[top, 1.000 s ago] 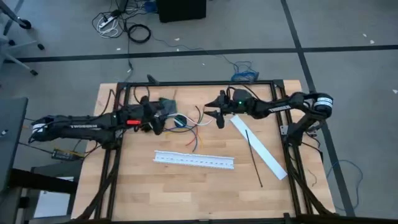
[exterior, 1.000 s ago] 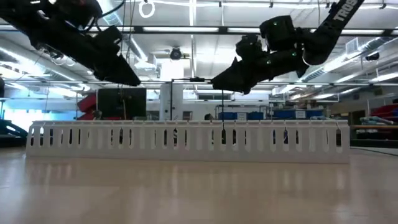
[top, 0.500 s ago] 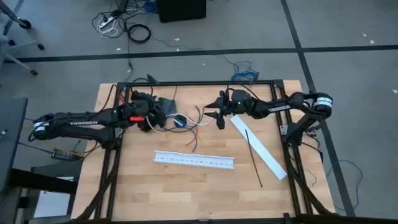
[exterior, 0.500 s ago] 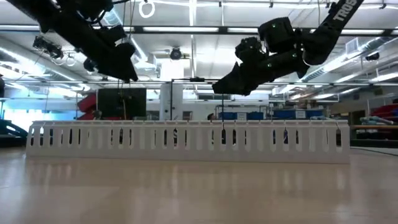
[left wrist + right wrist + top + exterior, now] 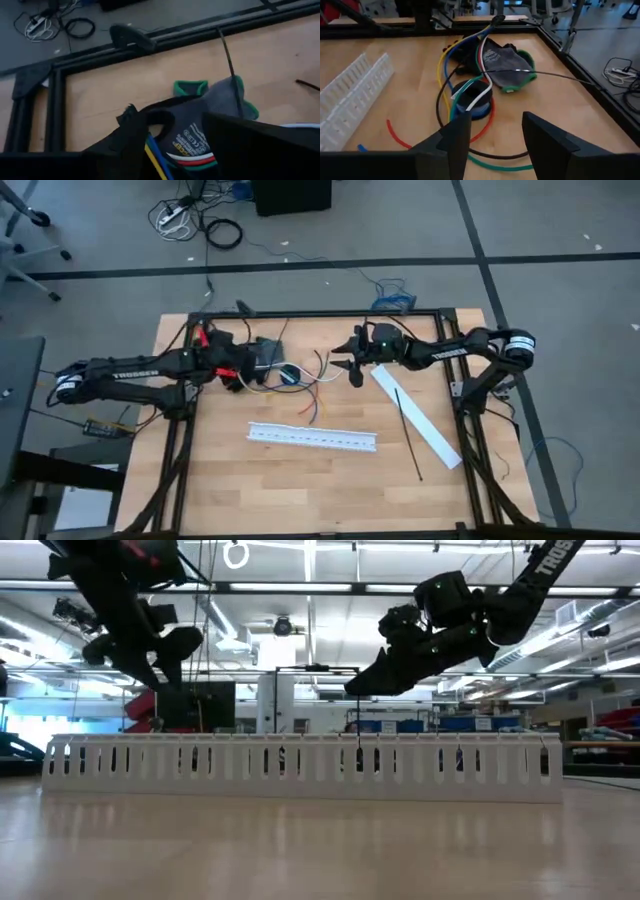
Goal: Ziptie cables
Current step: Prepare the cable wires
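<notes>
The cables (image 5: 305,385), loose thin wires in white, red, blue, yellow and black, lie on the table's far middle around a small blue coil (image 5: 472,100). The ziptie (image 5: 408,435), a thin black strap, lies at the right, its far part on a flat white strip (image 5: 425,423). My left gripper (image 5: 250,370) hangs open above a grey glove (image 5: 220,100), left of the cables. Yellow and blue wires (image 5: 154,152) show between its fingers. My right gripper (image 5: 348,368) is open and raised just right of the cables, pointing at them (image 5: 470,95). My left gripper has the yellow and blue wires (image 5: 154,152) running close along the inner side of one finger (image 5: 127,145). Whether that finger touches them I cannot tell. The fingers slant down from the table's left.
A long white slotted channel (image 5: 312,437) lies across the near middle and fills the low view (image 5: 300,765). A black frame rail (image 5: 320,315) borders the table. A small black clip (image 5: 130,36) rests on the far rail, and a thin dark rod (image 5: 227,55) crosses the glove.
My left gripper has drawn back toward the table's left and far edges. It has tipped from a shallow slant to pointing more steeply down. The cables lie as before.
</notes>
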Controlling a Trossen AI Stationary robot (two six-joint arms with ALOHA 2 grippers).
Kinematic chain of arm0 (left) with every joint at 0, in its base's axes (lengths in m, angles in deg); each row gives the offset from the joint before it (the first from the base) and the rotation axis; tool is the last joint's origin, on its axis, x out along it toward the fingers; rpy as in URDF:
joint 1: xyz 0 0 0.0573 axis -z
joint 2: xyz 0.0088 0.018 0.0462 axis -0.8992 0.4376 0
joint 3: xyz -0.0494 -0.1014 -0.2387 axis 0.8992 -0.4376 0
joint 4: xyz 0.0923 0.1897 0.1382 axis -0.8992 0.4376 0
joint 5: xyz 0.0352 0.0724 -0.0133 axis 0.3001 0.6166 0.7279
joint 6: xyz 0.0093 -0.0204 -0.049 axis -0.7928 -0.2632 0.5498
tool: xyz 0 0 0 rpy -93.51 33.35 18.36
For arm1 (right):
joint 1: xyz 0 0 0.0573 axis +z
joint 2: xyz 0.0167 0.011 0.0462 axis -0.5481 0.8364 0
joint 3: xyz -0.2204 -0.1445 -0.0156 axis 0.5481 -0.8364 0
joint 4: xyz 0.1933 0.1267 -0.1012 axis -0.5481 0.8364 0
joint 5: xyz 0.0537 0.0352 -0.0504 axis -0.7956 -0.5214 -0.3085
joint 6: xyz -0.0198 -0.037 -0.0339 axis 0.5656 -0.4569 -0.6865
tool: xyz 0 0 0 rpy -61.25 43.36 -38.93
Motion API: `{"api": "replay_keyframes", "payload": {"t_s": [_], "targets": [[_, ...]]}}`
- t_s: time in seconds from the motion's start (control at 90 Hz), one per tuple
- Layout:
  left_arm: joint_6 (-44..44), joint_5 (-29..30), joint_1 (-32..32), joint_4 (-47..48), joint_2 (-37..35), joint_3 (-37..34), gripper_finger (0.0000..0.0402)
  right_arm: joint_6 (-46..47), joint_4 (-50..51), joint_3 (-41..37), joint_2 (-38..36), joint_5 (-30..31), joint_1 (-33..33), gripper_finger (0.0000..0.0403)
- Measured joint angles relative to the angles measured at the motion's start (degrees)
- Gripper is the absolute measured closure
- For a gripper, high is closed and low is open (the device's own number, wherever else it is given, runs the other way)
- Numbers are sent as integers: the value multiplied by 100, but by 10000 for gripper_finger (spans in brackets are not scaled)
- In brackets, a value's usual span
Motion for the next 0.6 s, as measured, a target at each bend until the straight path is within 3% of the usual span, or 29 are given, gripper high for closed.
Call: {"api": "replay_keyframes", "payload": {"t_s": [0.2, 0.6], "targets": [[6, -2, -2, -574, 498, -178, 214, -82, 290, -2, 0, -2, 0, 233], [156, -223, -518, -495, 1023, -188, 214, -122, 604, -4, 0, -2, 0, 233]]}}
